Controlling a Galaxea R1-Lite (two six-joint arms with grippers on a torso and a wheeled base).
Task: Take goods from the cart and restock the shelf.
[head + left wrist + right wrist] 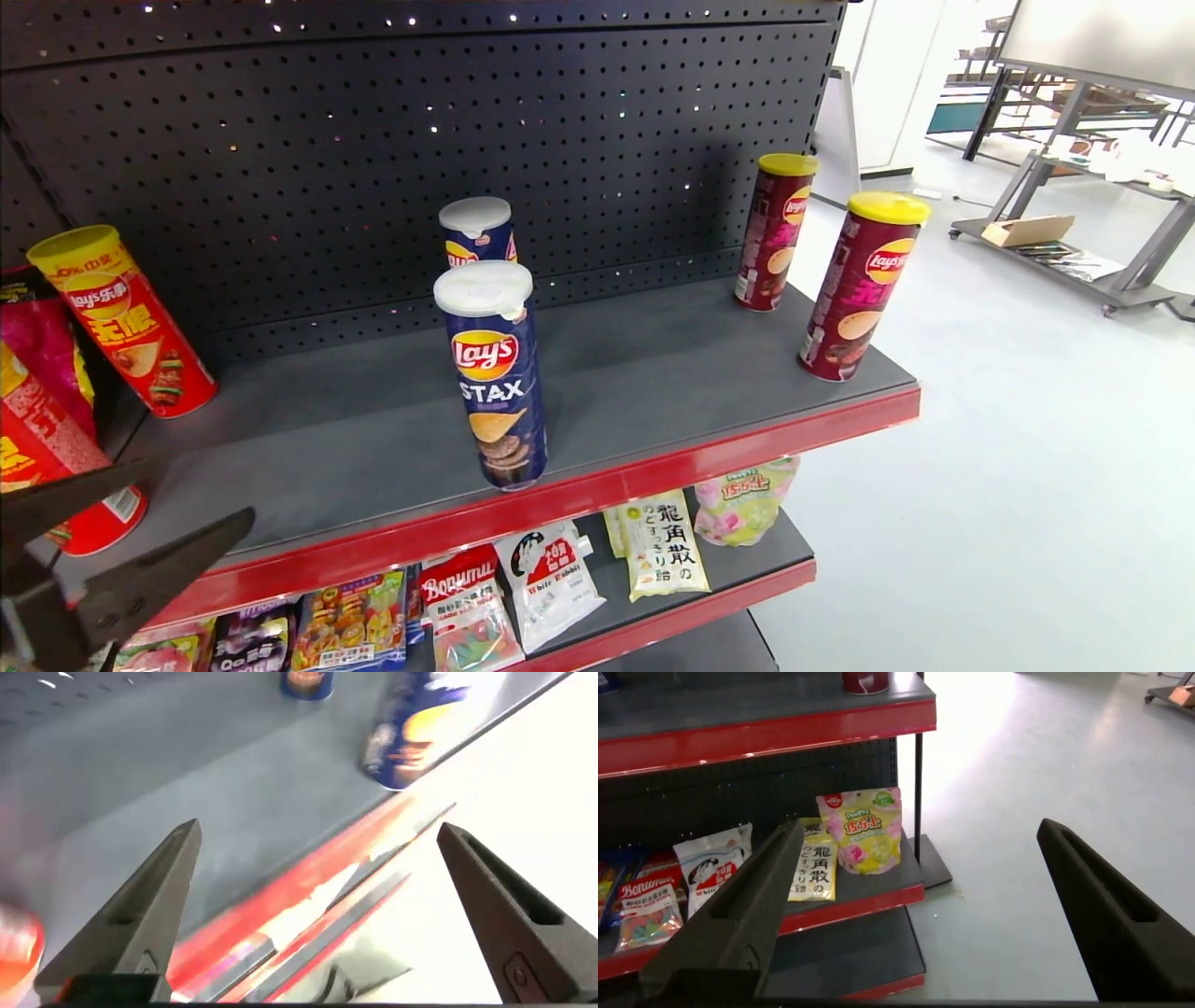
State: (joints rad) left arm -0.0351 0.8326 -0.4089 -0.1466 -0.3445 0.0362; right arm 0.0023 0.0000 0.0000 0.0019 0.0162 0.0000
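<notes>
Head view: left pincer [201, 490] hangs at the near left corner of the shelf [653, 373], jaws spread wide, nothing held. Near red can [65, 485] stands just beside it, far red can [121, 317] farther back. Front blue can [492, 373] stands upright by the shelf's red edge, right of the pincer and well apart. Rear blue can [477, 231] is behind it. Two maroon cans [864, 285] stand at the right end.

Left wrist view: both blue cans lie beyond the open fingers, none between them.

Right wrist view: right pincer [920, 826] is wide open and empty, facing the lower shelf [850, 905], where snack bags [862, 829] lie.
</notes>
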